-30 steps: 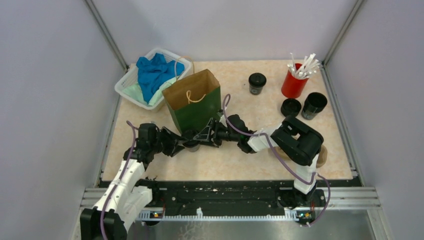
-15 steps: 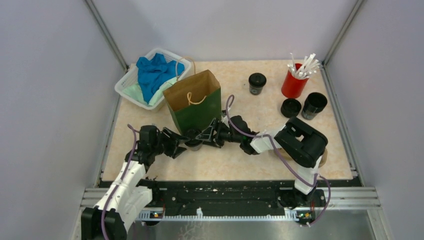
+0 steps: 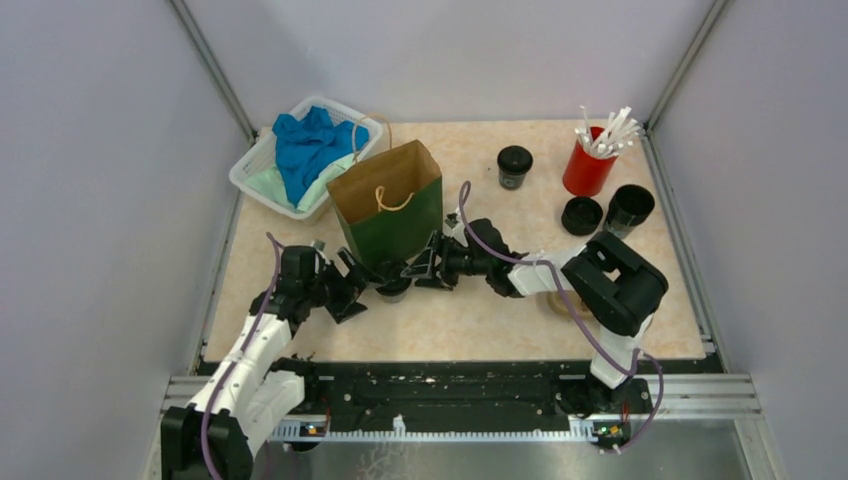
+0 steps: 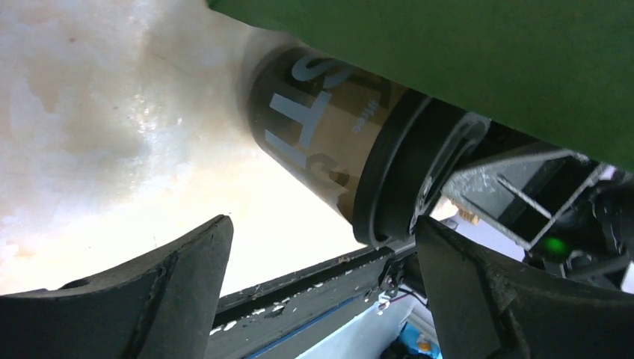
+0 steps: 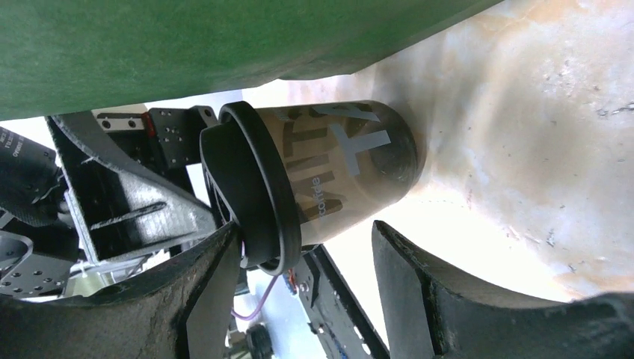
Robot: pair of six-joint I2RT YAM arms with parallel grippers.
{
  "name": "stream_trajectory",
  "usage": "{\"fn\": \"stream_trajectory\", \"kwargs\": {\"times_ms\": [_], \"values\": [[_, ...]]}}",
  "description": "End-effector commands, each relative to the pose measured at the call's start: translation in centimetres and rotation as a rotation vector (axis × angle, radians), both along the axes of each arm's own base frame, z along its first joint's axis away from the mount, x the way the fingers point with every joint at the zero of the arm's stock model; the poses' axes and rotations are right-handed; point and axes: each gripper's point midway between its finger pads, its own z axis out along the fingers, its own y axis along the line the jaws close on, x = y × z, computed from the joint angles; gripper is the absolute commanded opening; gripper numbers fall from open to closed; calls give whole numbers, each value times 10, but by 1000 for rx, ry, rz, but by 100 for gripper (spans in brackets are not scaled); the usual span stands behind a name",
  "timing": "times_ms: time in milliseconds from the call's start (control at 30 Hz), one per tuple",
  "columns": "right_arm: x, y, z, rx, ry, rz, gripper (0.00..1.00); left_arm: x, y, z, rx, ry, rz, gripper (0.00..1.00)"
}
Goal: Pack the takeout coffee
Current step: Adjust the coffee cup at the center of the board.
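Note:
A small black lidded coffee cup (image 3: 393, 288) stands on the table against the front of the green and brown paper bag (image 3: 385, 212). My left gripper (image 3: 362, 286) is open just left of it, and my right gripper (image 3: 413, 272) is open just right of it. In the left wrist view the cup (image 4: 329, 146) lies beyond my open left gripper (image 4: 323, 224). In the right wrist view the cup (image 5: 336, 172) sits at the mouth of my open right gripper (image 5: 305, 230), its lid (image 5: 250, 198) close to one finger. Another lidded cup (image 3: 514, 166) stands at the back.
An open black cup (image 3: 628, 210) and a loose lid (image 3: 581, 214) sit at the right, by the red cup of white sticks (image 3: 590, 165). A white basket (image 3: 258, 172) of blue cloth is at the back left. The tan carrier (image 3: 553, 303) shows partly behind my right arm.
My left gripper has opened wider just to the left of the cup. My right arm has moved slightly right, its elbow swinging right. The cup stays by the bag.

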Motion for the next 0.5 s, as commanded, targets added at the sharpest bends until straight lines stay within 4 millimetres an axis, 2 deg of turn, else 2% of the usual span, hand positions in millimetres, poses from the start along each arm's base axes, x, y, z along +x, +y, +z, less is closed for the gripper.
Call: {"fn": "stream_trajectory", "kwargs": {"times_ms": [0,133,233,300,400,467], "values": [[3,-17,-25,-80,55,-10,62,4,-13,18,-47,-162,-118,99],[9,-14,-18,-78,32,6,62,8,-26,36,-129,-276,-193,99],[15,-8,-14,-61,23,17,63,12,-26,38,-131,-297,-216,95],[16,-6,-15,-63,23,21,62,14,-23,36,-137,-290,-211,86],[18,-4,-14,-67,15,29,63,12,-12,31,-164,-263,-167,64],[19,-4,-14,-69,14,29,63,9,-4,30,-152,-243,-125,60]]}}
